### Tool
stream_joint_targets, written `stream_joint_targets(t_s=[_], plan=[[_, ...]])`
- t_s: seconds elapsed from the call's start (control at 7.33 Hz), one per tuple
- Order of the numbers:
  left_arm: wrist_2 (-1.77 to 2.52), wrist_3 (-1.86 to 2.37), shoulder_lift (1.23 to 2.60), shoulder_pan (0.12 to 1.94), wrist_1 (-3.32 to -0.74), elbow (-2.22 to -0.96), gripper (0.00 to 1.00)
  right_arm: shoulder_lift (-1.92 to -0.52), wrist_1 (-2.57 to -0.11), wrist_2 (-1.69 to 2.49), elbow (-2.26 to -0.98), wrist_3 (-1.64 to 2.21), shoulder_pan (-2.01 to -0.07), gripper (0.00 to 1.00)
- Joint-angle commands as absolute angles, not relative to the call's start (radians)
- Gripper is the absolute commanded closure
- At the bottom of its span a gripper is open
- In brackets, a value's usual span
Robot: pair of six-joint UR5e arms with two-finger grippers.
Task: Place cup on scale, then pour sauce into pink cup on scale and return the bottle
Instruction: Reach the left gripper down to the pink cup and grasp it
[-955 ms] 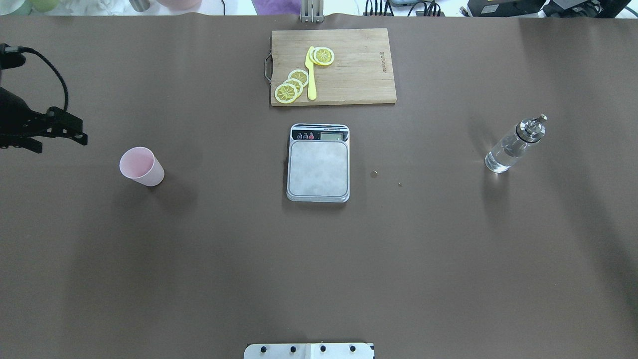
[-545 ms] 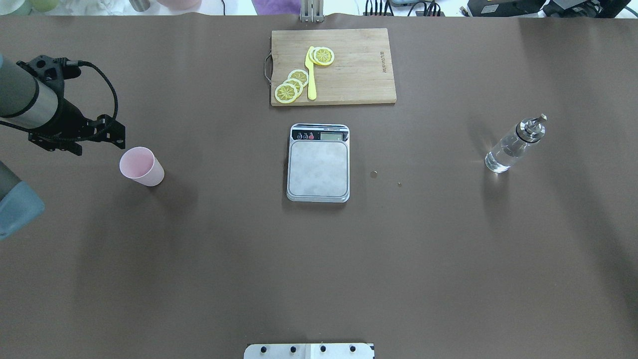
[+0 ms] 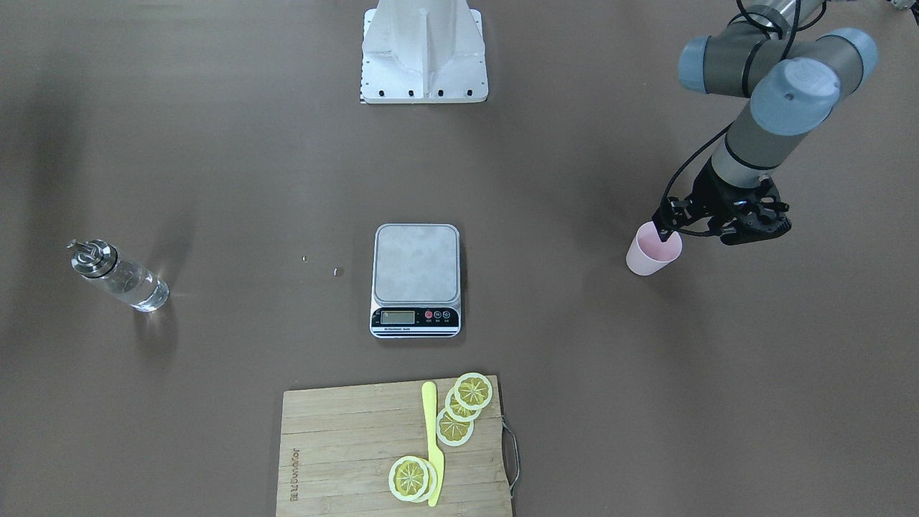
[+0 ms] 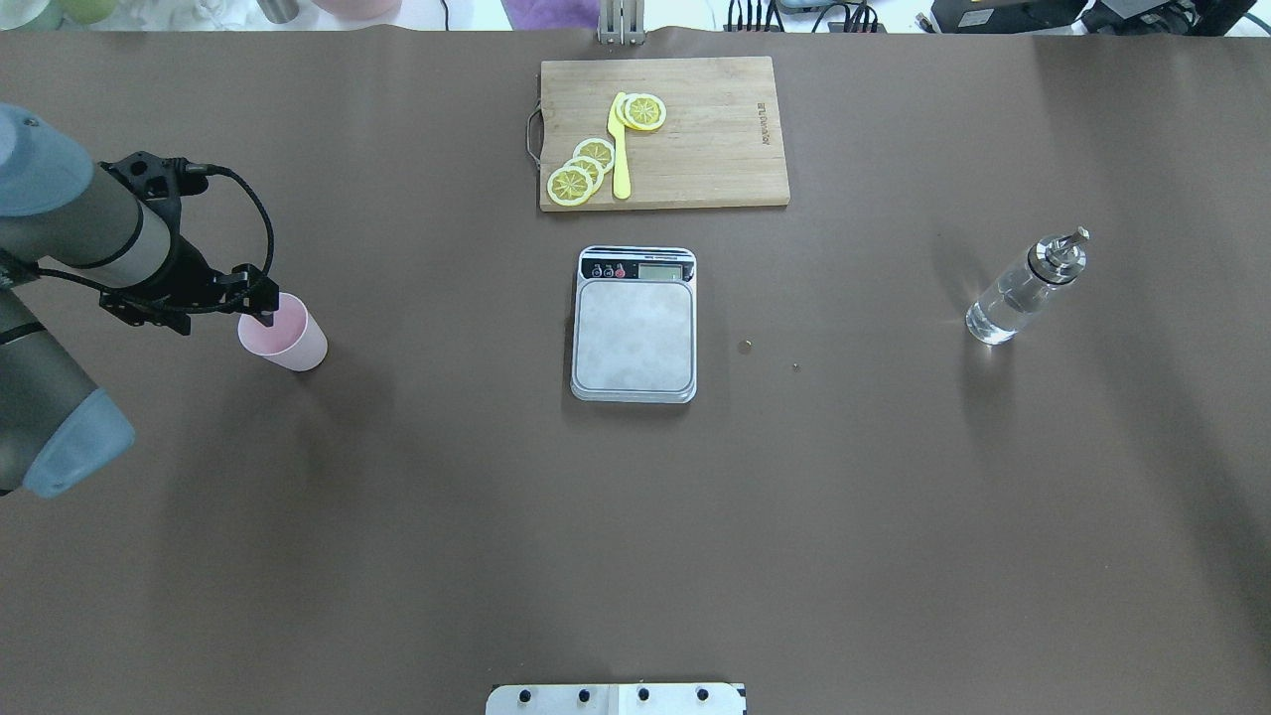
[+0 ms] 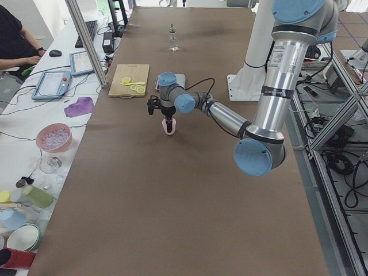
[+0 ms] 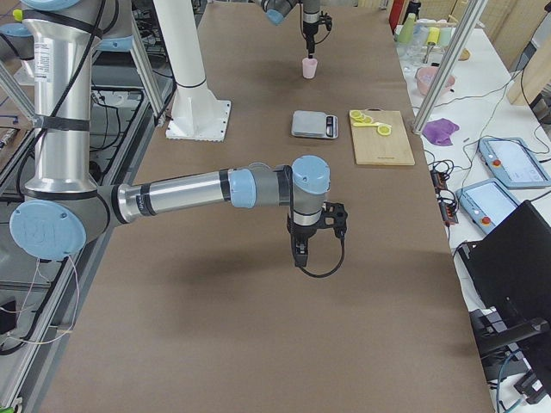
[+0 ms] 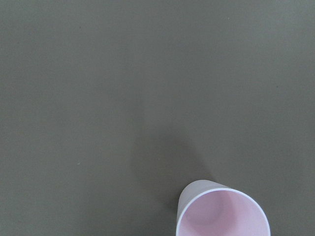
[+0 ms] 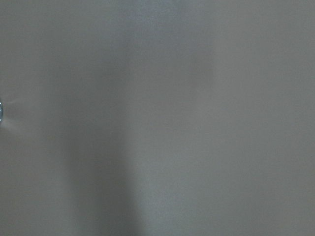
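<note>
At the table's (image 4: 635,516) left end, the left gripper (image 4: 266,310) hangs at the rim of the pink cup (image 4: 288,343), one finger seemingly dipping inside; it is spread wide. The cup stands upright, well apart from the scale (image 4: 634,333) at the middle. Beyond that, the bottle (image 4: 1013,293) of clear sauce (image 4: 998,313) stands upright. The right gripper (image 6: 300,251) hovers over the table, empty, though whether it is open or closed is unreadable. Farthest back, a wooden board (image 4: 715,139) carries lemon slices (image 4: 581,171) and a yellow knife (image 4: 620,149).
</note>
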State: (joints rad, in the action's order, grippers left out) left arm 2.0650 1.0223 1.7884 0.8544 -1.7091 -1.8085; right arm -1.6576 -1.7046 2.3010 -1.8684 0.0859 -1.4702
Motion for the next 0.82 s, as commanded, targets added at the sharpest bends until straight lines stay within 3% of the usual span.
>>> stream_joint_targets(t_s=[0.0,0.27,0.41,0.68], plan=[[2.051,1.025,1.792,0.835,-1.71,-1.799,0.12,-1.658,-1.706,2.302,-1.868,0.086,-1.47,0.0],[2.051,1.023,1.792,0.833,-1.709,-1.79,0.38,-1.663,-1.704,2.303,-1.87,0.086,-1.47,0.0],[2.051,1.022,1.793,0.833,-1.709,-1.783,0.44,-1.663,-1.704,2.303,-1.868,0.086,-1.47,0.0],[2.051,1.022,1.816,0.831,-1.712,-1.746,0.44,-1.663,-1.704,2.301,-1.87,0.086,-1.468,0.0]])
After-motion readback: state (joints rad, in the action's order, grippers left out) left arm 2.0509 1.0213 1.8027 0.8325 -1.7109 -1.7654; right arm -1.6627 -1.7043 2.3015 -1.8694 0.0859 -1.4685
